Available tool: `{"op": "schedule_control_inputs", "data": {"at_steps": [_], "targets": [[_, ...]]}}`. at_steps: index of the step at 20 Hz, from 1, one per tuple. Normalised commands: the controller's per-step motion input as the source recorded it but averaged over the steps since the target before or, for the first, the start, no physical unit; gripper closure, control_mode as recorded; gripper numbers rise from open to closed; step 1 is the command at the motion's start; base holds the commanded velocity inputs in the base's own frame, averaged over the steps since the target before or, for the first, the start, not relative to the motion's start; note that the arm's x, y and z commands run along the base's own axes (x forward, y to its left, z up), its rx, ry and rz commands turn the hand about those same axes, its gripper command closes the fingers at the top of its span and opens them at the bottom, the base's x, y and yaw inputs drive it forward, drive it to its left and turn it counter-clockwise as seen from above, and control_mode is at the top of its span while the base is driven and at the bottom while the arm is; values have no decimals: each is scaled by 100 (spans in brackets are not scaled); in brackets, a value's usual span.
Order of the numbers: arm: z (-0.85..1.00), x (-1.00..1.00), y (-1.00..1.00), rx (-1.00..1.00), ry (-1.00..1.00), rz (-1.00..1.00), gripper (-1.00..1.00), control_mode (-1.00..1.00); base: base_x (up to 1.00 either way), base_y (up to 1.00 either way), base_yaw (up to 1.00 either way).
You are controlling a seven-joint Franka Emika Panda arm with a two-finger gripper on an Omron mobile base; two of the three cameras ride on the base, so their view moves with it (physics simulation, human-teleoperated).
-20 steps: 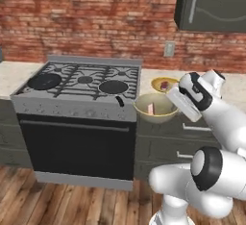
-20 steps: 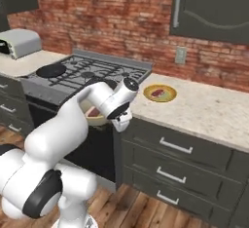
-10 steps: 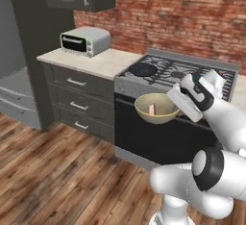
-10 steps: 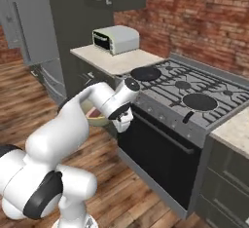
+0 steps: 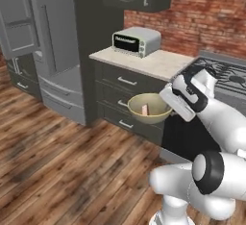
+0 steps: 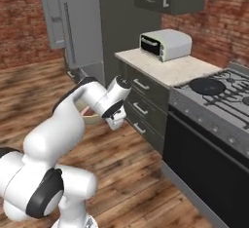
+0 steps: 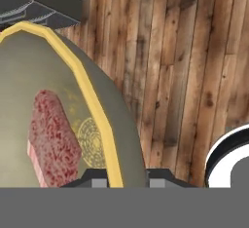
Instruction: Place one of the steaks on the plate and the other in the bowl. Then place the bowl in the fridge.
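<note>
One steak (image 7: 51,139) rides loose in the bowl (image 5: 149,107), gripper (image 7: 120,176) pinched on its rim; stiff, light, but tilt it and meat slides.

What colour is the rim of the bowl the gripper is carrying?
Bright yellow rim on the bowl, over an olive-beige inside; clearest in the hand view.

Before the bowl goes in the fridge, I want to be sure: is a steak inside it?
Yes. The bowl, carried by the hand, has a steak lying against its inner wall.
</note>
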Motion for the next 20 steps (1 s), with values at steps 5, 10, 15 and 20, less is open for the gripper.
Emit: {"op": "schedule_control_inputs", "data": {"at_steps": [5,10,15,20], "targets": [[0,0,0,0,0,0,100,100,62,100,-4],[0,0,0,0,0,0,100,100,53,100,-8],[0,0,0,0,0,0,100,100,28,100,-12],[0,0,0,0,0,0,100,100,19,100,-16]]}}
